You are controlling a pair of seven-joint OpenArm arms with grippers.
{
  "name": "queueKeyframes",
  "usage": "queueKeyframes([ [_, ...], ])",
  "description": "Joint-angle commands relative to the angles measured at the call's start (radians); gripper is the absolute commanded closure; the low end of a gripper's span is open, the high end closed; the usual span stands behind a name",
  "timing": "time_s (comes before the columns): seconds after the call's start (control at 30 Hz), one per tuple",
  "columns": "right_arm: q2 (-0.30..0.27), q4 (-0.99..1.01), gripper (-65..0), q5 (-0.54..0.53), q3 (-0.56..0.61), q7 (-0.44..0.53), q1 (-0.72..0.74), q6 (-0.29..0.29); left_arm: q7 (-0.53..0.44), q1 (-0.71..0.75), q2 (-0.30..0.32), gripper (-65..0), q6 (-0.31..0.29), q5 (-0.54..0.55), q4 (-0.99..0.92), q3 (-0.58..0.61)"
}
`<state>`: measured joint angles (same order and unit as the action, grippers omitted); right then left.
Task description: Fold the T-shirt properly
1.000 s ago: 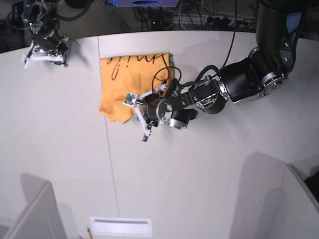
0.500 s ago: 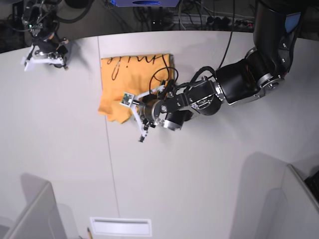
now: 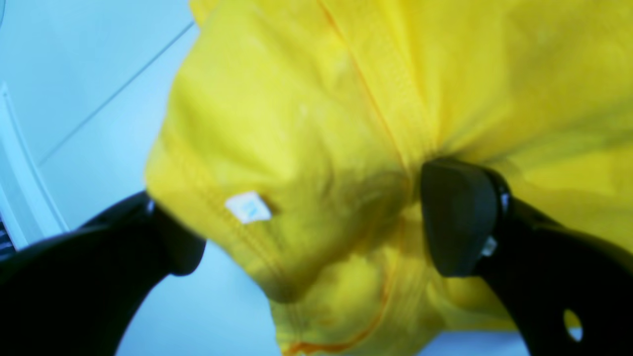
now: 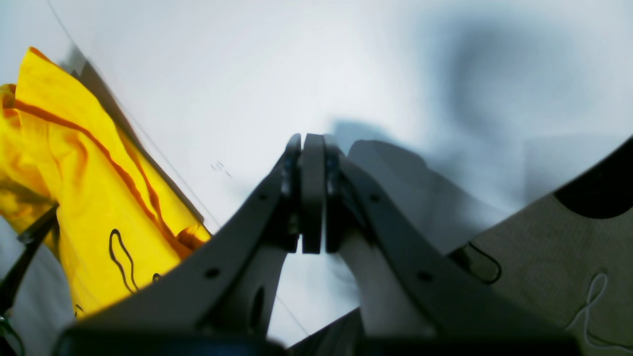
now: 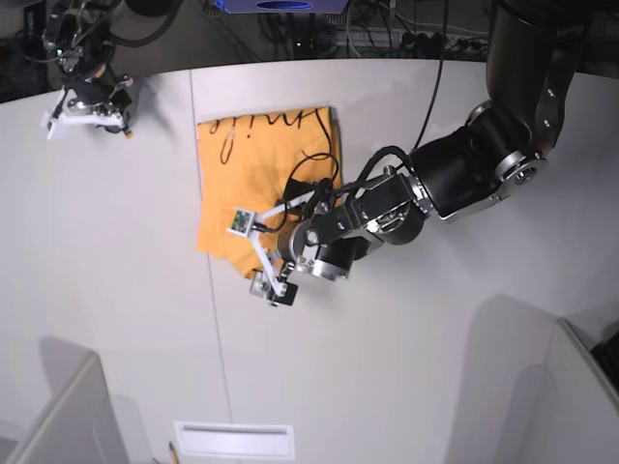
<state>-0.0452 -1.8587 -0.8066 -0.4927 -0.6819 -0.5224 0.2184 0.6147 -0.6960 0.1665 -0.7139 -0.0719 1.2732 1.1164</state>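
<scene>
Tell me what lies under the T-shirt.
The T-shirt lies on the white table, bare all around it; a thin seam in the tabletop runs under its left edge. The left gripper stands open at its lower hem. Anything beneath the cloth is covered.

A wide white table (image 5: 406, 367) with a curved far edge fills the room's middle, a thin seam (image 5: 215, 319) running front to back. Dark cables (image 5: 387, 34) crowd the gloom behind it; grey partitions (image 5: 58, 416) flank the near corners.
</scene>
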Motion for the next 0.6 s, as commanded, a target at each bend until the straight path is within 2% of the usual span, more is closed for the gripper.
queueKeyframes([
  [0.0,-0.008,-0.015,0.0,-0.007,-0.004,0.015,0.0,-0.007,-0.011,-0.031,-0.026,-63.4,0.016,-0.006,0.029,-0.057],
  [0.13,-0.008,-0.015,0.0,-0.007,-0.004,0.017,0.0,-0.009,-0.008,0.003,-0.045,-63.2,0.016,-0.006,0.095,-0.221],
  [0.23,-0.009,-0.019,0.0,-0.007,-0.004,0.018,0.0,-0.023,0.086,0.052,-0.038,-62.2,0.016,-0.006,0.207,-0.321],
  [0.27,-0.014,-0.022,0.0,-0.007,-0.008,0.018,-0.005,-0.047,0.129,0.081,-0.037,-59.1,0.016,-0.006,0.259,-0.359],
  [0.33,-0.025,-0.028,0.0,-0.007,-0.013,0.018,-0.008,-0.096,0.179,0.147,-0.026,-46.7,0.016,-0.016,0.374,-0.434],
  [0.47,-0.025,-0.032,0.0,-0.003,-0.033,0.055,-0.026,-0.182,0.202,0.341,0.072,-7.4,0.016,-0.076,0.596,-0.571],
  [0.5,-0.028,-0.032,0.0,0.013,-0.034,0.081,-0.031,-0.196,0.202,0.396,0.084,0.0,0.016,-0.104,0.63,-0.597],
  [0.57,-0.04,-0.032,0.0,0.111,-0.024,0.143,-0.043,-0.216,0.201,0.52,0.101,0.0,0.016,-0.162,0.696,-0.669],
])
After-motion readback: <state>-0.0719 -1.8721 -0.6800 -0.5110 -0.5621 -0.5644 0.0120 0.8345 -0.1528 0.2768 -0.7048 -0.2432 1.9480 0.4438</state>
